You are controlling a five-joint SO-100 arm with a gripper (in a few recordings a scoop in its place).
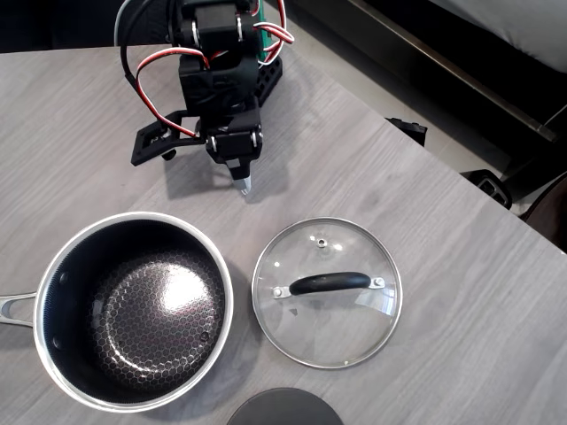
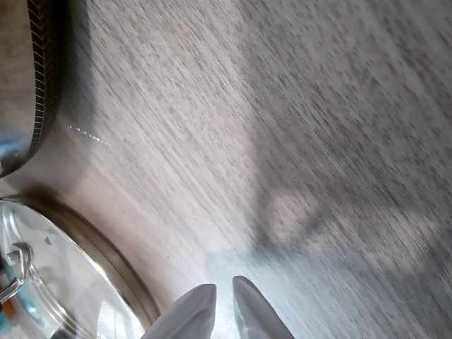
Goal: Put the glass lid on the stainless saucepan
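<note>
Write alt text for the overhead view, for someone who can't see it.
A round clear glass lid with a black bar handle lies flat on a grey wood-grain table, beside a shiny steel saucepan with a black honeycomb interior. Above them, a black robot arm's hand points down at bare table, holding nothing.

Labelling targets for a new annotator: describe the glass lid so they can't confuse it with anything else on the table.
In the overhead view, start at the grey wood-grain table and find the big round stainless saucepan with black honeycomb interior at lower left. The round clear glass lid lies flat just right of it, apart from it. Unlike the dark grey matte disc at the bottom edge, it is see-through, steel-rimmed, with a black bar handle.
</note>
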